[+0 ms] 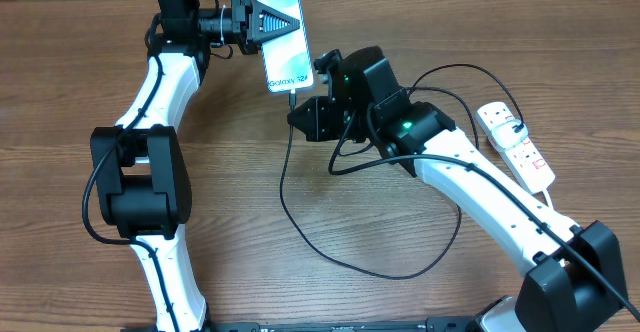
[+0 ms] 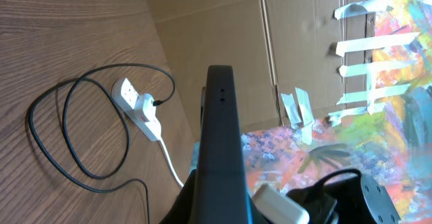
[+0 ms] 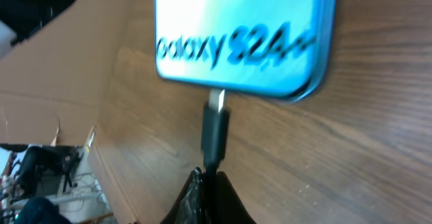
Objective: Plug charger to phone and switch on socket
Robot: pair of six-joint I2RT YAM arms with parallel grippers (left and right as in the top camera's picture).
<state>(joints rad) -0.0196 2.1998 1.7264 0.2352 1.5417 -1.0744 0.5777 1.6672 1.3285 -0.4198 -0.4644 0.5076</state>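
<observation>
Charger tip at the phone's port, metal still showing.
The right gripper [image 3: 204,196] is clamped on the charger [image 3: 216,126] just behind its tip, which meets the bottom edge of the phone [image 3: 236,35]. The left gripper [image 1: 280,20] is clenched on the phone's far end. A push slightly off line could miss the port, bend the tip or slide the phone in its grip. The port is blurred, so how deep the tip sits is unclear. The socket [image 1: 515,140] lies well apart, its switches too small to read.
</observation>
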